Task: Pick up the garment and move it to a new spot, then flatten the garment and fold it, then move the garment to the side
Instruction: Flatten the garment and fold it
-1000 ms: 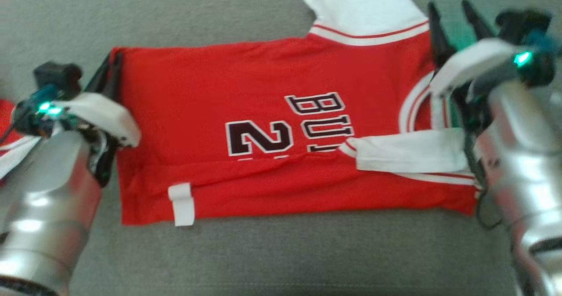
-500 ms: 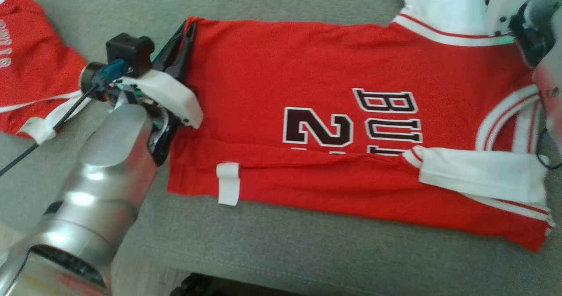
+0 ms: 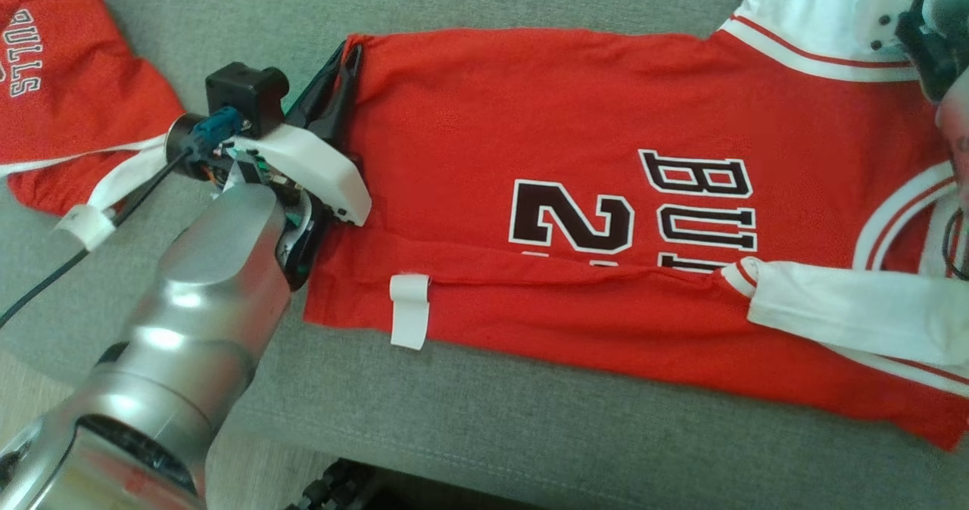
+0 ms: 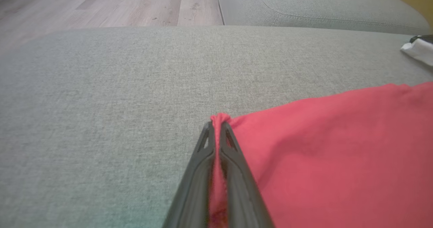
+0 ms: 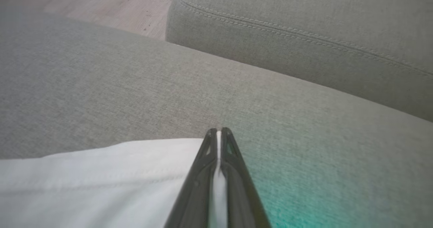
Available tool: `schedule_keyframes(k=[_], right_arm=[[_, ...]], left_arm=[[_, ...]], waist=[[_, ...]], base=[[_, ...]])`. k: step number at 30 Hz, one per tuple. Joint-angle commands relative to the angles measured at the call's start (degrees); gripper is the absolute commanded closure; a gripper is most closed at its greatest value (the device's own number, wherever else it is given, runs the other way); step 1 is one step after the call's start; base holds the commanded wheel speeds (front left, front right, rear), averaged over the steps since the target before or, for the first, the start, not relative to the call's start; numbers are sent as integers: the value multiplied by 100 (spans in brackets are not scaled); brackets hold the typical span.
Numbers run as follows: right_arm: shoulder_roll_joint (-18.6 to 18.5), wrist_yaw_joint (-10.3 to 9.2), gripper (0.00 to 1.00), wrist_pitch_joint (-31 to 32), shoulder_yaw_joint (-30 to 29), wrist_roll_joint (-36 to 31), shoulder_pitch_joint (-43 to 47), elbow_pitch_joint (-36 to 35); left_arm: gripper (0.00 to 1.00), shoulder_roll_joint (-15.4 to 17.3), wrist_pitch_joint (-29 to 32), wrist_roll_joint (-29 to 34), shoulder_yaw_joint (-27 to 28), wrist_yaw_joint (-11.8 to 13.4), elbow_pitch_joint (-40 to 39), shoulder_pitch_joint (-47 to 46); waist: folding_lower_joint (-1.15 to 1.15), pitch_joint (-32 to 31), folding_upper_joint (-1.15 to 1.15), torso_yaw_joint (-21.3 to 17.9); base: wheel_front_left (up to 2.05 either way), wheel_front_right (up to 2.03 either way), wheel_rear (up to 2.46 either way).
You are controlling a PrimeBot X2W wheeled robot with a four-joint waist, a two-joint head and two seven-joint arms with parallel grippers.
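- Jersey (image 3: 575,139), red with white sleeves and black "2" and "BUL" print: lies flat on the grey sofa cushion (image 3: 484,434), spread sideways between the two sets of fingers. Its near edge is folded up over the bottom of the print.
- Left fingers (image 4: 208,136): pressed together, pinching the red hem corner. A small bunch of red cloth pokes out just past the tips.
- Left wrist view: the red cloth spreads to the right of these fingers; bare cushion lies to their left and ahead.
- Head view: left fingers (image 3: 341,79) sit at the jersey's far hem corner, with the print well off to their right.
- Right fingers (image 5: 209,143): pressed together, with a thin strip of white cloth nipped between them.
- White sleeve (image 5: 101,174) spreads to the left of the right fingers; bare cushion lies ahead and to the right. A second cushion (image 5: 304,35) with a stitched seam rises beyond the tips.
- Folded sleeve (image 3: 833,309): lies across the chest, well apart from the left fingers.
- White tag (image 3: 409,321): on the folded edge, near the left wrist.
- Second red garment (image 3: 68,101), printed "BULLS": left of the left fingers, apart from the jersey.
- Wood floor (image 4: 101,4): beyond the cushion, ahead of the left fingers.
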Motion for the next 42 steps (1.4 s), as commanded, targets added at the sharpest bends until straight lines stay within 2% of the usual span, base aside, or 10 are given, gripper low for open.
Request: schedule_keyframes(k=[1, 6, 9, 16, 28, 37, 39, 40, 41, 42], right_arm=[[-17, 19, 100, -186, -10, -85, 46, -49], [-28, 19, 100, -1155, -240, -317, -137, -102], [12, 19, 100, -2045, -496, -494, -296, -246], [307, 19, 100, -2306, -945, -439, -31, -761], [575, 19, 100, -2311, -746, 1092, 3279, -3186], [716, 19, 100, -2312, -783, 1781, 4807, -3927], [773, 19, 100, -2312, -721, 1913, 4977, -3963], [794, 19, 100, -2312, -672, 1963, 5032, -3965], [811, 19, 79, -2312, -641, 2003, 5068, -3967], [823, 19, 0, -2312, -617, 2026, 5098, -3965]], left_arm=[[100, 250, -84, -59, 83, 10, -23, -248], [100, 351, -115, -137, 205, 10, -54, -359], [100, 482, -119, 181, 852, 156, -564, -420], [100, 615, -120, 957, 1867, 276, -1173, 143], [100, 542, -121, 1900, 3427, 255, -1476, 2121], [100, 264, -121, 2390, 4201, 187, -1673, 3083], [62, 170, -121, 2496, 4343, 171, -1680, 3184], [34, 132, -121, 2554, 4415, 163, -1693, 3221], [0, 84, -121, 2611, 4494, 163, -1719, 3256], [0, 40, -121, 2681, 4572, 170, -1768, 3287]], waist=[[0, -13, 0, -29], [0, -69, 0, -130], [0, -140, 0, -236], [0, -428, 0, -589], [0, -1207, 0, -1340], [0, -1540, 0, -1524], [0, -1572, 0, -1539], [0, -1587, 0, -1550], [0, -1605, 0, -1557], [0, -1631, 0, -1557]], base=[[0, 0, 0], [0, 0, 0], [0, 0, 0], [0, 0, 0], [0, 0, 0], [0, 0, 0], [0, 0, 0], [0, 0, 0], [0, 0, 0], [0, 0, 0]])
